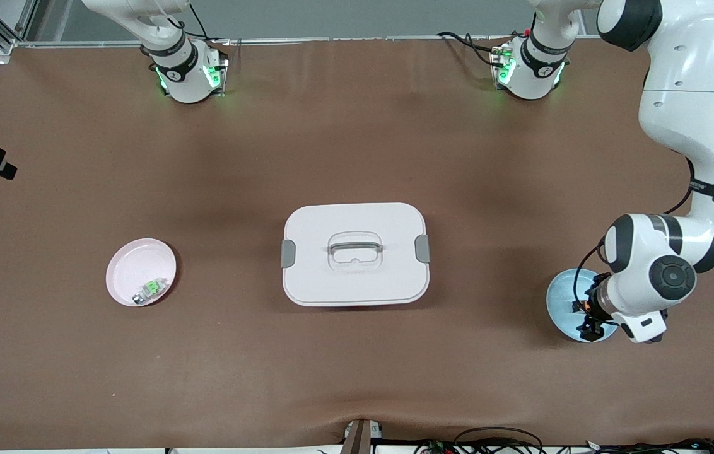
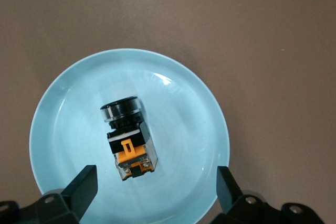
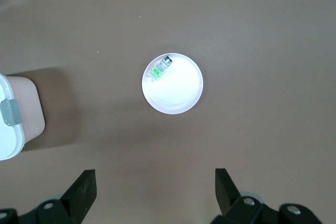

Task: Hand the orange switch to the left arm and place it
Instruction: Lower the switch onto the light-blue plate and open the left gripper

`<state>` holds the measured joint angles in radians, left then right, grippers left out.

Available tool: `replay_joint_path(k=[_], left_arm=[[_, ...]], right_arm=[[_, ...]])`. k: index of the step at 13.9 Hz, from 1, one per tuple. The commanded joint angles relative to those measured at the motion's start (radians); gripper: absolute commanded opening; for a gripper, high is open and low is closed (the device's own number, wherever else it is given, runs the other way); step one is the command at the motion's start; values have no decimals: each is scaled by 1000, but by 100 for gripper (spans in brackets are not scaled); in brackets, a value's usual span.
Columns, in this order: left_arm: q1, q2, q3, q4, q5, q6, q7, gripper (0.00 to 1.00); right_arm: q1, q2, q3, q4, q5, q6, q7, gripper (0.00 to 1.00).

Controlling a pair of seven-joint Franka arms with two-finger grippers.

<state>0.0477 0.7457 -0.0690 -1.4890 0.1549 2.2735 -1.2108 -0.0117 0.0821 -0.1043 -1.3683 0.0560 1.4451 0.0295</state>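
The box [image 1: 355, 253] sits mid-table between the two plates. The left gripper [image 1: 589, 323] hangs low over the blue plate [image 1: 557, 296] at the left arm's end, jaws apart and above the switch [image 2: 128, 137] lying on its side in it, probably drawing away after letting it go. The right gripper [image 3: 152, 192], jaws apart, waits high over the pink plate [image 1: 136, 265], which holds a green part [image 1: 150, 289]. The brown table [image 1: 357, 126] looks smooth and matte.
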Motion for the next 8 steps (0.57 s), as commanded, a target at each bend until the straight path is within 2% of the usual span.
replay_joint_path(k=[1,5,8], left_arm=[[-49,-61,58,-37,-57,-19,152,100],[-60,-110,75,-66,-92,-19,474,100],[-88,-137,106,-80,-119,-20,673,100]], right_arm=[[-27,-8,14,6,24,-9,16,100],[-22,-10,18,6,28,-12,104,100],[-22,-10,18,8,19,-12,54,100]])
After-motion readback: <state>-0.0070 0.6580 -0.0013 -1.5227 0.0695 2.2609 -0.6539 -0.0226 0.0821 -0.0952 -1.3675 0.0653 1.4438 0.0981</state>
